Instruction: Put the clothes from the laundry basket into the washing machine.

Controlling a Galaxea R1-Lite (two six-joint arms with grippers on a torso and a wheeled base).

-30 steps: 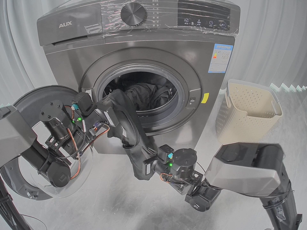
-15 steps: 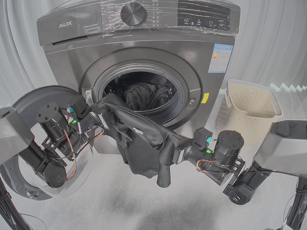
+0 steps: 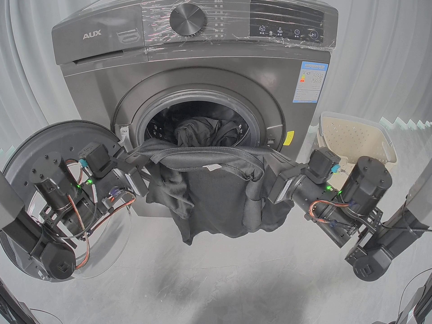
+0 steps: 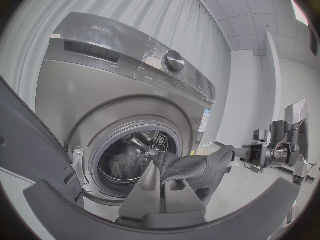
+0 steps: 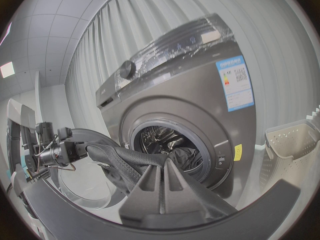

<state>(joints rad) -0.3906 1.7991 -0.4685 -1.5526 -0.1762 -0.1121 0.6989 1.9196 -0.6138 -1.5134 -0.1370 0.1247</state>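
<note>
Black garment [image 3: 211, 190] stretched before washing machine [image 3: 193, 73] — grey floor [image 3: 225, 280], pale curtains [image 3: 382, 46] behind

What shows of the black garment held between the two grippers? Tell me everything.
The black garment is soft, finely textured fabric with a small white label near its top edge. The left gripper and the right gripper are each shut on one end, stretching the top edge level before the washing machine's open drum. The rest hangs loose in folds below, outside the drum.

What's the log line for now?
jaws: both shut on garment | garment: spread before washer opening | basket: beside washer
</note>
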